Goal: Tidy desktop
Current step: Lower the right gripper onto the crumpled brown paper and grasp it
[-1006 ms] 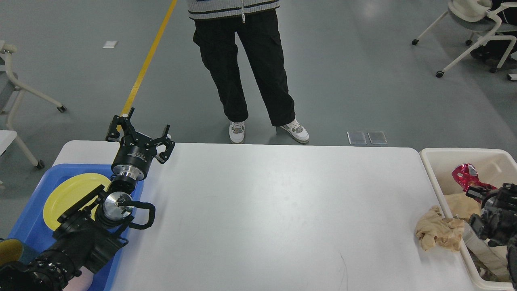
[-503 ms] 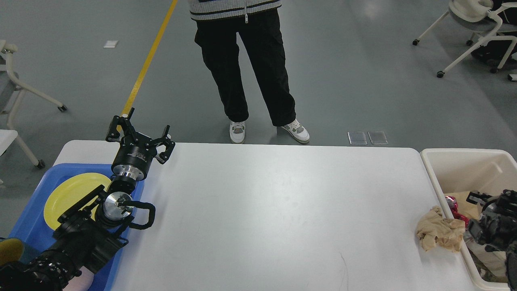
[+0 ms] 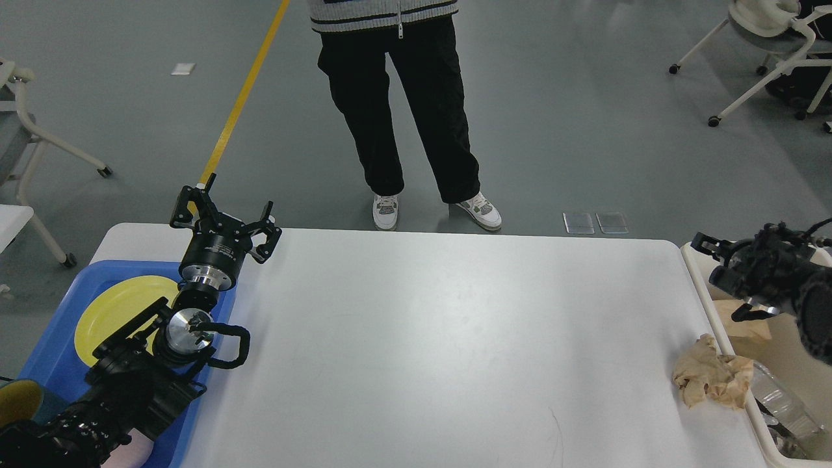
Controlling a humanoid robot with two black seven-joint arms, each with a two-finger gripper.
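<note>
The desktop (image 3: pixel 448 344), a white surface w/ rounded corners, filled most of the lower half of the head view and was nearly bare. The only loose item left on it was a crumpled tan cloth (image 3: pixel 710 380) at the right edge, touching the rim of the cream bin (image 3: pixel 720 325). Biggest change vs 1 s ago: the right gripper (image 3: pixel 725 276), which had been low inside the bin next to a red foil wrapper, had risen to hang above the bin's far-left corner; the wrapper was no longer visible, prob. dropped among the bin contents. Its jaws looked spread apart w/ nothing in them. The left gripper (image 3: pixel 224 221) hadn't moved, parked over the far-left part of the surface beside the blue tray (image 3: pixel 49 344) holding a yellow plate (image 3: pixel 117 312), jaws released and empty. So one piece of litter seemed binned, and the cloth looked like the next pickup for the right arm. It's soft and half draped on the rim, so a pinch could snag.
</note>
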